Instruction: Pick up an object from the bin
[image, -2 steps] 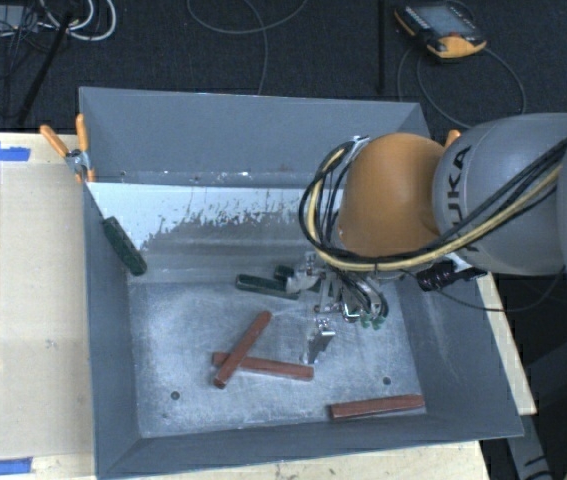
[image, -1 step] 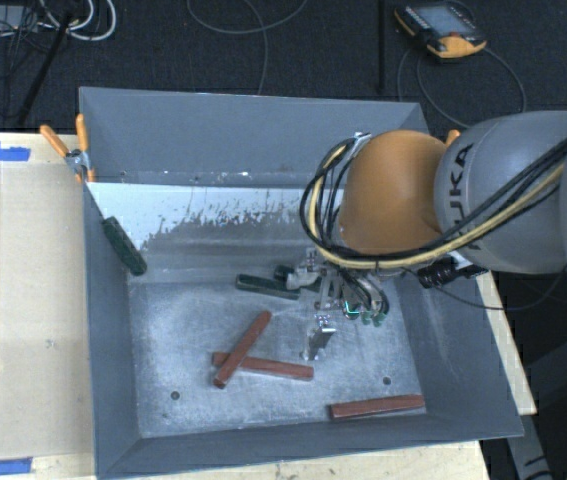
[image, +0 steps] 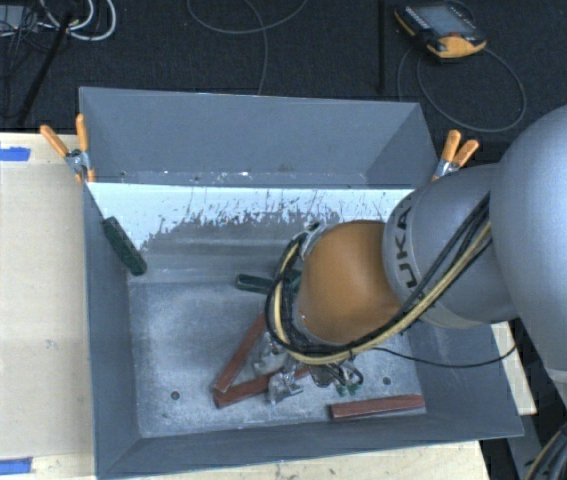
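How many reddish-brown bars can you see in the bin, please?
3: right bar by the near wall; slanted bar and low bar meeting in a V beside the gripper. The arm may hide others.

The camera that watches me sits above the grey bin (image: 253,143) and looks down into it, tipped somewhat to one side. From there the bin's far wall shows as a broad face, while its near wall is little more than a rim. The camera stands far enough off to take in the whole bin and some dark floor (image: 263,28) beyond its far wall. My arm (image: 533,228) comes in from the bin's right, looming large over that side.
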Motion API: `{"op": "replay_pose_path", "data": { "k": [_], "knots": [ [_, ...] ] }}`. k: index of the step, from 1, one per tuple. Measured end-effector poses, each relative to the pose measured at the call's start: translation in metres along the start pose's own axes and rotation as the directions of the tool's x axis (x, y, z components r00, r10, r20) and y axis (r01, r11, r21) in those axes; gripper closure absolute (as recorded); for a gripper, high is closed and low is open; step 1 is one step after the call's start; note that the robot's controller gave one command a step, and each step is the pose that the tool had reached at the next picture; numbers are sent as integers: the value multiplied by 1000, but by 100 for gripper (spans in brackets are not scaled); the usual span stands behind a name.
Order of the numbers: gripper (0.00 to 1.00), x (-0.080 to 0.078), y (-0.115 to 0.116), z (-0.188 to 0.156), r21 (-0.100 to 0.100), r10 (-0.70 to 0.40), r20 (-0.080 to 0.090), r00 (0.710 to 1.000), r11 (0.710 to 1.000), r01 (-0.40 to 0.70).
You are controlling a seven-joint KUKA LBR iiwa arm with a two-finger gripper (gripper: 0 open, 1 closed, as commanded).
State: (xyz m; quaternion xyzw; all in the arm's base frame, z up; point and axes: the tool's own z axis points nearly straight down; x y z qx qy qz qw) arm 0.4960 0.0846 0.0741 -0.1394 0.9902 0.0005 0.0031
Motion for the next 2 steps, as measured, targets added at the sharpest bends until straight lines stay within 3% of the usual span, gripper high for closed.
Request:
{"op": "replay_pose_path", "data": {
  "k": [1, 2],
  "knots": [
    [100, 0, 0, 0, 0, 1, 0, 1000, 1000, -1],
    [100, 5, 6, -139, 0, 4, -6, 1000, 1000, -4]
  ]
}}
